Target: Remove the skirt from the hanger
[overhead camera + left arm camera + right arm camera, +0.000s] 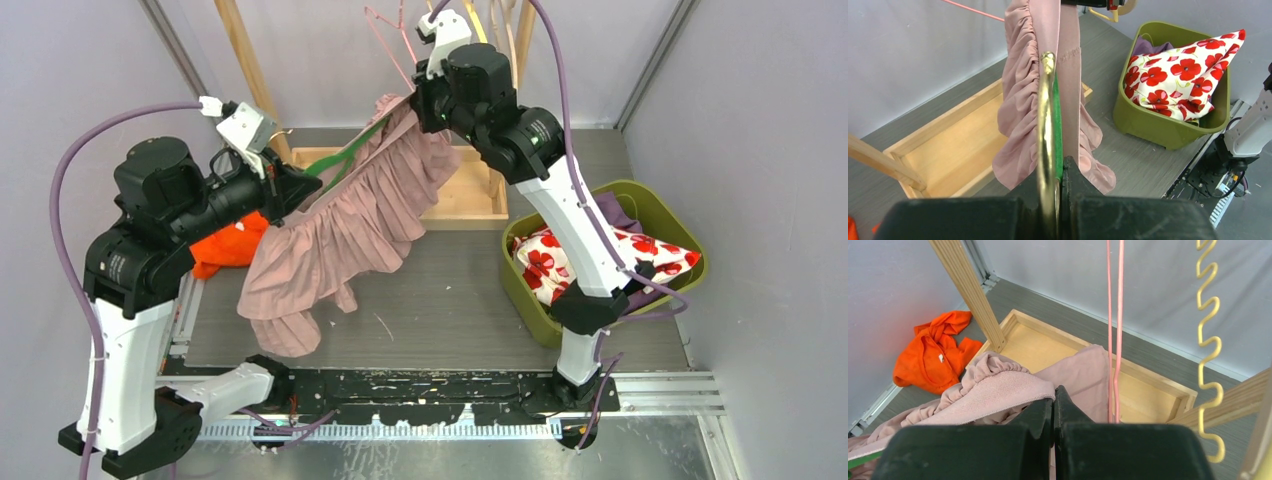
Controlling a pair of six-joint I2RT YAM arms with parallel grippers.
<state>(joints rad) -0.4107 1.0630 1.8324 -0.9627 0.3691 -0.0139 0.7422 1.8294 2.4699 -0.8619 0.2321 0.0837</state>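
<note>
A dusty pink pleated skirt (pixel 340 230) hangs stretched between my two grippers above the table. My left gripper (pixel 292 190) is shut on the green hanger (pixel 345 160); its brass hook (pixel 1047 125) and green body (pixel 1057 130) sit between the closed jaws, with the skirt (pixel 1023 100) draped beyond. My right gripper (pixel 418 105) is shut on the skirt's elastic waistband (pixel 998 390), high at the back. The skirt's hem hangs clear of the table at the front left.
A shallow wooden tray (pixel 470 200) lies behind the skirt. An olive bin (pixel 660 215) with poppy-print cloth (pixel 560 260) stands at right. An orange garment (pixel 230 245) lies at left. Wooden rack posts (pixel 245 60) with pink (pixel 1115 330) and yellow (pixel 1210 340) hangers stand behind.
</note>
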